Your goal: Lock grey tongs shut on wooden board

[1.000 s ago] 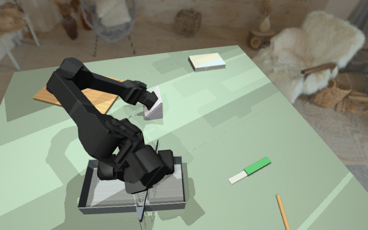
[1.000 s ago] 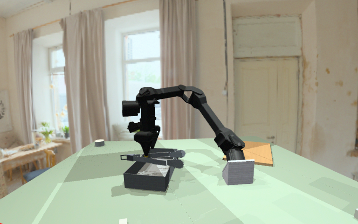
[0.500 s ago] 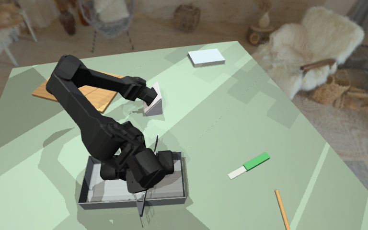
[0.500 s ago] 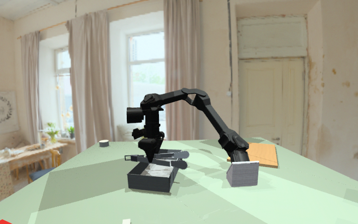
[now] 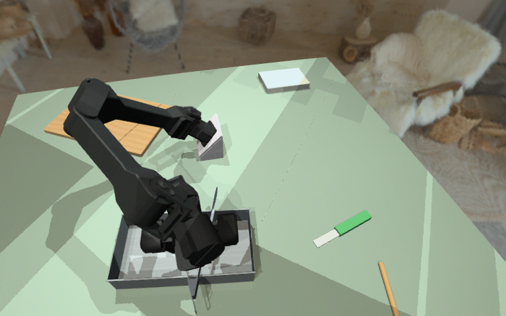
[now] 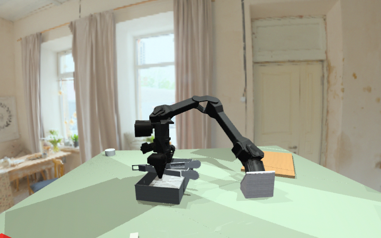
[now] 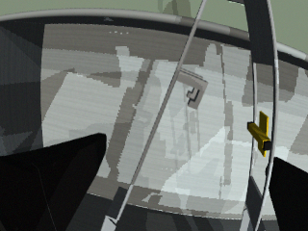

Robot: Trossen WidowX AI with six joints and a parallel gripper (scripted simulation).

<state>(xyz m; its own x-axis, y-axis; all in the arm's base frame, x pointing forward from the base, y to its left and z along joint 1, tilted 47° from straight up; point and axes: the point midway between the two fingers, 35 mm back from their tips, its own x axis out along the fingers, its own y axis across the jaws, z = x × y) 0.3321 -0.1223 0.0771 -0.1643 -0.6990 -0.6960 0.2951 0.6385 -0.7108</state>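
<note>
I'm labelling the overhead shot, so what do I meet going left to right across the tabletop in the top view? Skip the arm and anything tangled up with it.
Wooden board → roasting tin → white-topped slab → green-and-white block → orange rod
</note>
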